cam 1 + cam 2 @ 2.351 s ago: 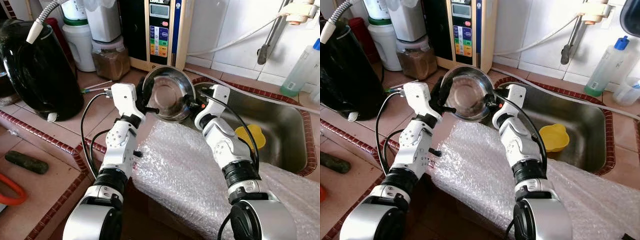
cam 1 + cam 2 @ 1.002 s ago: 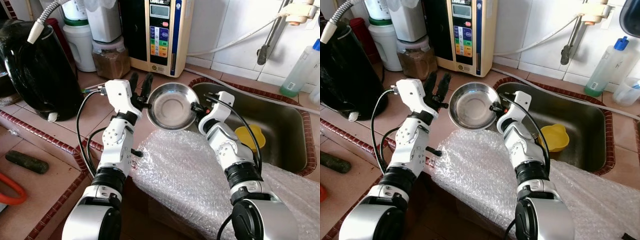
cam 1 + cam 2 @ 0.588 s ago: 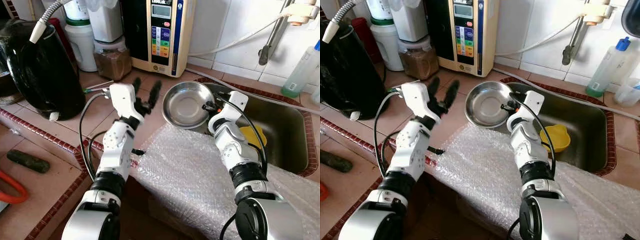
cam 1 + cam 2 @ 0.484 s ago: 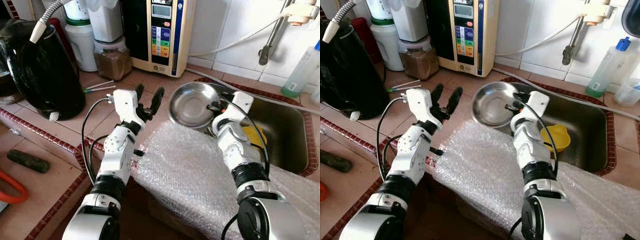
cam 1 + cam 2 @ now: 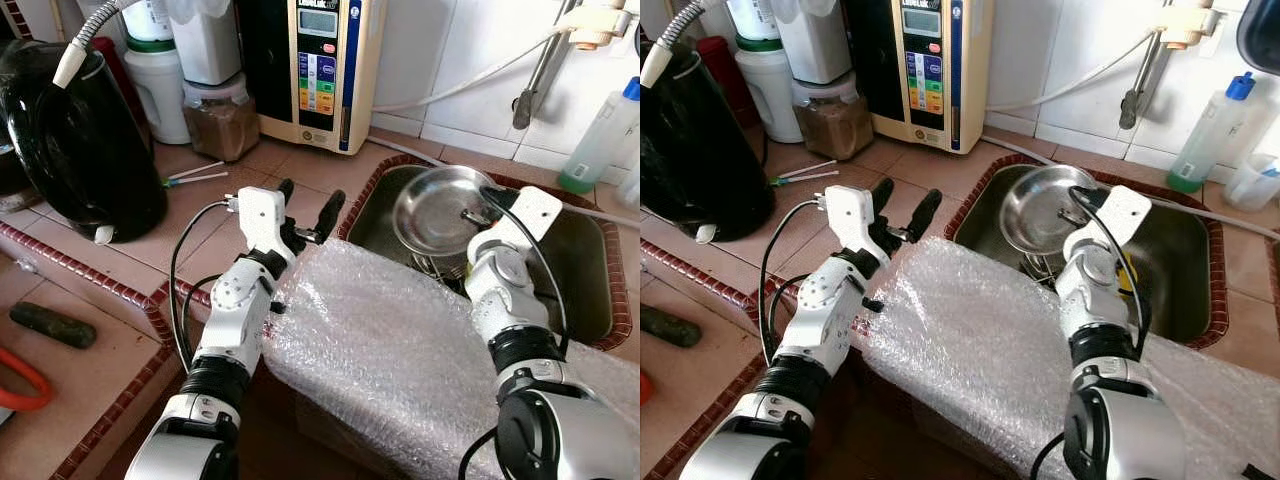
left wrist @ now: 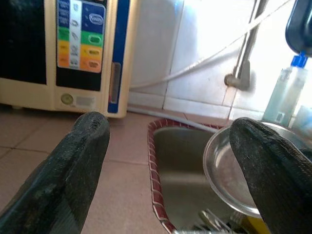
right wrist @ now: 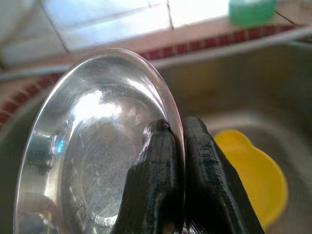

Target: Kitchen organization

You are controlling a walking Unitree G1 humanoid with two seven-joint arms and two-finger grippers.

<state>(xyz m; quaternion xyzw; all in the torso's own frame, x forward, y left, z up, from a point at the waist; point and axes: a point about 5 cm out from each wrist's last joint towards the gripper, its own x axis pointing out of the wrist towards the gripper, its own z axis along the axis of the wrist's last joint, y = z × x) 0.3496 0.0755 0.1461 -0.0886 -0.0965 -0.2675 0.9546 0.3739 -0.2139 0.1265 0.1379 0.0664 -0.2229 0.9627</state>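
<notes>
I've got the sink (image 5: pixel 580 270) at frame right. Steel bowl (image 5: pixel 440 210) hangs tilted over it, probably for set-down, rim pinched in my right gripper (image 7: pixel 170 146), jaws closed on it. Left gripper (image 5: pixel 305 210), jaws spread and empty, sits mid-frame over the desk (image 5: pixel 200 240).

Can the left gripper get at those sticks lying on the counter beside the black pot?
Probably yes: the left gripper is open and holds nothing, and bare terracotta tiled counter lies between it and the thin sticks.

bright daylight, sharp head views (wrist views soft)
</notes>
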